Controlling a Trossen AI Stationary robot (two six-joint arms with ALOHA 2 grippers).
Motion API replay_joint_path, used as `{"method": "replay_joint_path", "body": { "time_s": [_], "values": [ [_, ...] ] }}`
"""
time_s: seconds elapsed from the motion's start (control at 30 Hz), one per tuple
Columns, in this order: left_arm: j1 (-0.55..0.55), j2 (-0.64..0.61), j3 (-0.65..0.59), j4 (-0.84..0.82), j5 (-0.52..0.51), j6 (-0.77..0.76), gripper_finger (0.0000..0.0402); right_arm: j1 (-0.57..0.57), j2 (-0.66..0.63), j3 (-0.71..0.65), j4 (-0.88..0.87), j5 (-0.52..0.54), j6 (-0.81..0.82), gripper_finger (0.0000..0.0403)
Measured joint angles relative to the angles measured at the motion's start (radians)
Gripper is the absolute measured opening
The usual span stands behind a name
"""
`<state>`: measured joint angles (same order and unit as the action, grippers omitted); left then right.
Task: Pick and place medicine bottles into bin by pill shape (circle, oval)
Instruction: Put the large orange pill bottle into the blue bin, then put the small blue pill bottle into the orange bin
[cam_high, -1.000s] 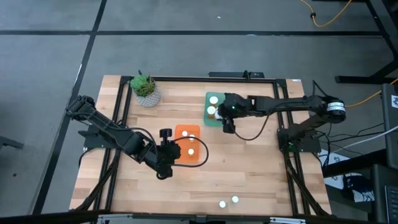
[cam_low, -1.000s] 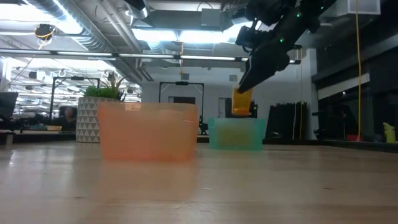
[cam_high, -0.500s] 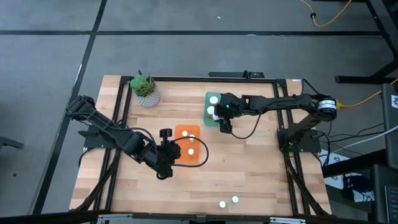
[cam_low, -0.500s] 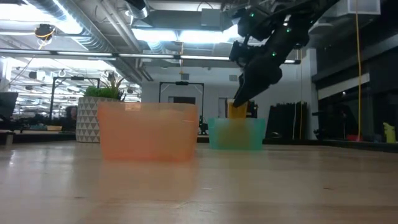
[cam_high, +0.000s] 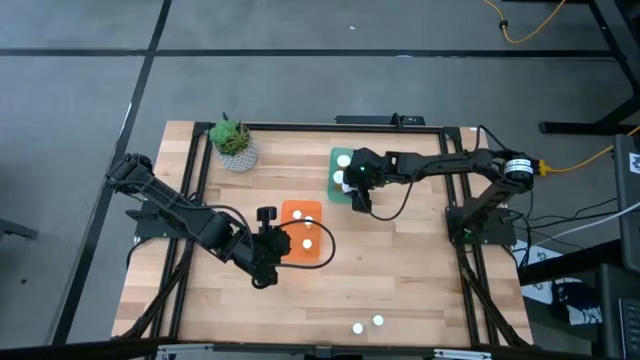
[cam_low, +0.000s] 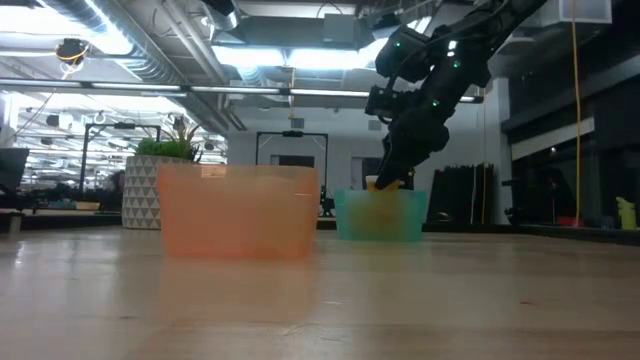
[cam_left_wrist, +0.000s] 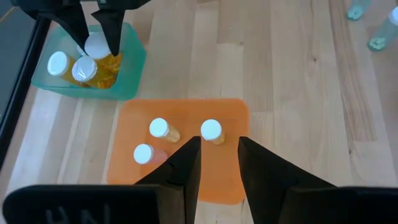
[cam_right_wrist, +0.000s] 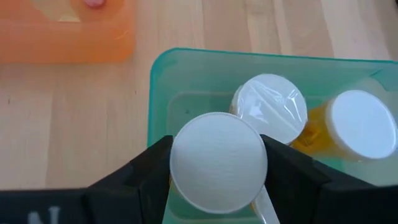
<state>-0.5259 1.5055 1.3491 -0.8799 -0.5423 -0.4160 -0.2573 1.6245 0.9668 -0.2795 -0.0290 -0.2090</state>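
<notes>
My right gripper (cam_right_wrist: 217, 165) is over the green bin (cam_right_wrist: 249, 59), shut on a medicine bottle with a white cap (cam_left_wrist: 96, 45) and an orange body (cam_low: 385, 183). Two more bottles (cam_right_wrist: 273, 106) (cam_right_wrist: 360, 124) stand in that bin. The orange bin (cam_high: 295, 252) holds three white-topped bottles (cam_left_wrist: 158, 127) (cam_left_wrist: 210, 129) (cam_left_wrist: 143, 153). My left gripper (cam_left_wrist: 219, 149) hangs partly open with nothing in it, just at the orange bin's near-left side. Two loose bottles (cam_high: 358, 327) (cam_high: 378, 321) stand on the table by its near edge. My right gripper pinches the bottle at its top, one finger on each side of the white cap (cam_right_wrist: 183, 162). The fingers slant down from the table's right side. The bottle stays roughly upright with its lower part behind the green bin's wall (cam_low: 380, 215); whether it touches the bin's floor I cannot tell.
A potted plant (cam_high: 233, 143) stands at the far left of the table. A black cable loops from the right arm over the wood near the green bin (cam_high: 345, 175). Bare wood lies between the bins and the near edge.
My right gripper has gone down and a little toward the table's left, carrying the bottle from above the green bin's rim down into the bin. The bottle has stayed upright in the fingers.
</notes>
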Motion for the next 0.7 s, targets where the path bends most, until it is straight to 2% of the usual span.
{"method": "replay_joint_path", "body": {
  "time_s": [0.27,0.53,0.7],
  "values": [
    [0.000,0.000,0.000,0.000,0.000,0.000,0.0099,0.000,0.000,0.000,0.000,-0.001,0.021,0.0251],
    [0.000,0.000,-0.001,0.000,0.000,0.000,0.0099,0.000,-0.004,0.000,-0.002,0.000,-0.005,0.0256],
    [0.000,0.000,-0.001,0.000,0.000,0.000,0.0099,0.000,-0.076,0.000,-0.029,0.001,0.019,0.0256]
  ]
}}
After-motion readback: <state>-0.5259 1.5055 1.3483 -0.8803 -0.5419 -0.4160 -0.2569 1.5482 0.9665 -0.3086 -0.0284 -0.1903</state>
